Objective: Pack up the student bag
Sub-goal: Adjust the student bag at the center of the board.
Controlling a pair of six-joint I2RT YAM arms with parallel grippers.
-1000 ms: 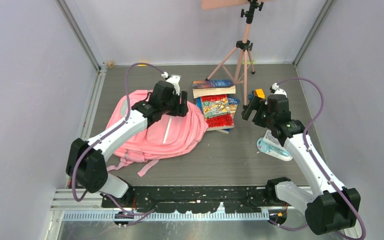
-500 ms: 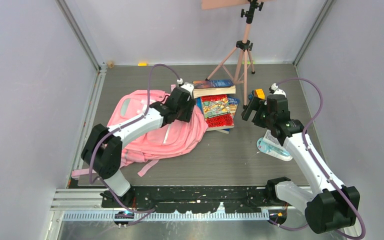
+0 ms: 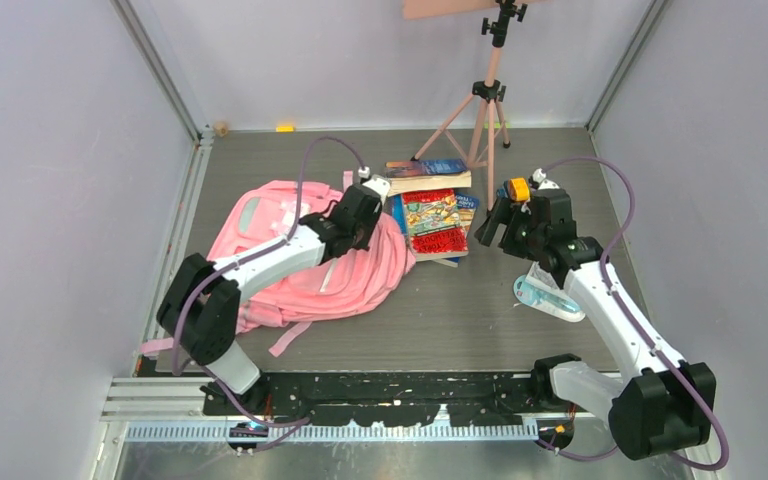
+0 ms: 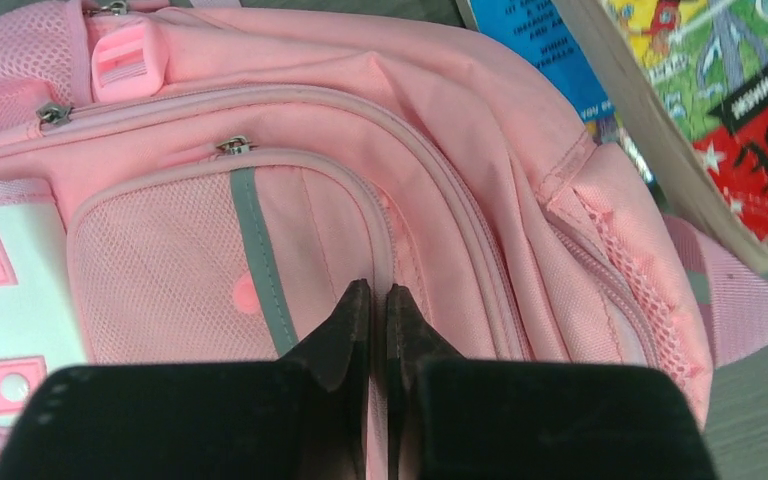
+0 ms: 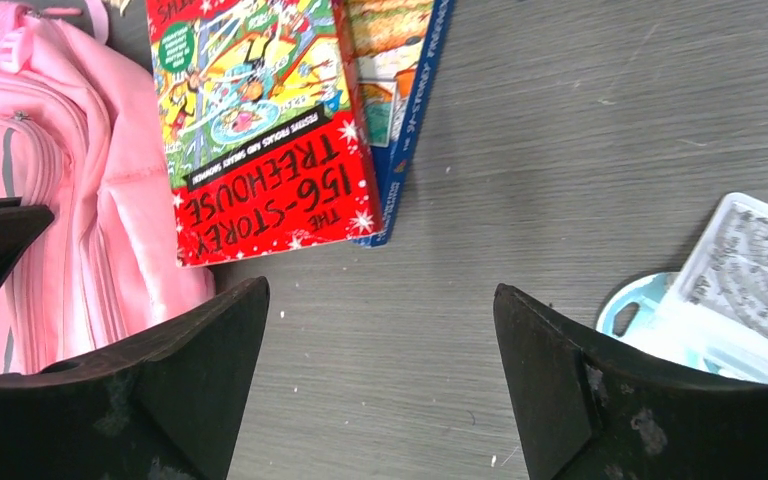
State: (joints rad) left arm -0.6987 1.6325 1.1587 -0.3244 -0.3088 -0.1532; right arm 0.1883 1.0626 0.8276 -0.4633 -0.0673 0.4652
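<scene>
While right tool (image 5: 380,300) stays wide, left tool (image 4: 378,296) has shut on student bag (image 4: 460,150).

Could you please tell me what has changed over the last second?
The left gripper lowered onto the student bag and shut at its front-pocket seam. The right gripper edged slightly left, jaws open. The books and tripod stayed put.
</scene>
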